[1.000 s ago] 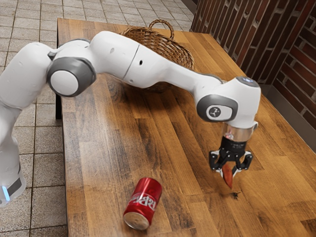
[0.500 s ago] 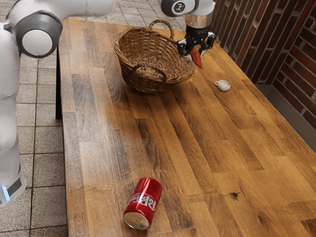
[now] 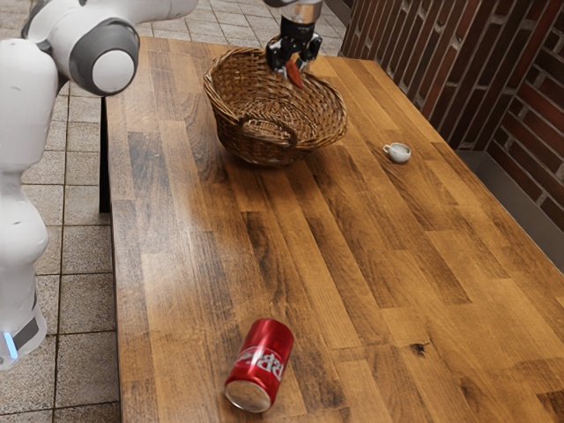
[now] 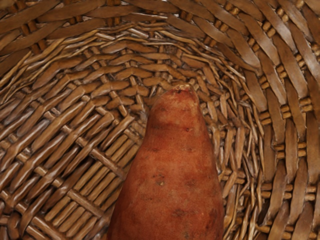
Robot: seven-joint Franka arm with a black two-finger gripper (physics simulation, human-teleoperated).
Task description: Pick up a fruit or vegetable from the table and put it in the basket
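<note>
My black gripper (image 3: pixel 294 69) is over the far part of the wicker basket (image 3: pixel 231 141) in the exterior view, pointing down and shut on an orange-red sweet potato (image 3: pixel 294 74). The sweet potato's tapered end hangs below the fingers, at about the height of the basket's rim. In the wrist view the sweet potato (image 4: pixel 172 165) is large in front of the hand, with the woven inside of the basket (image 4: pixel 65 145) behind it. The fingers hide its upper part in the exterior view.
A red soda can (image 3: pixel 259 363) lies on the wooden table (image 3: pixel 352 264) near the exterior view's bottom. A small white cup (image 3: pixel 398 153) stands beyond the basket toward the exterior view's right. A brick wall (image 3: pixel 441 70) borders the table's far right side.
My gripper has carried the sweet potato from above the table's right part to the basket, moving over its rim in the last half second. The can has shifted slightly.
</note>
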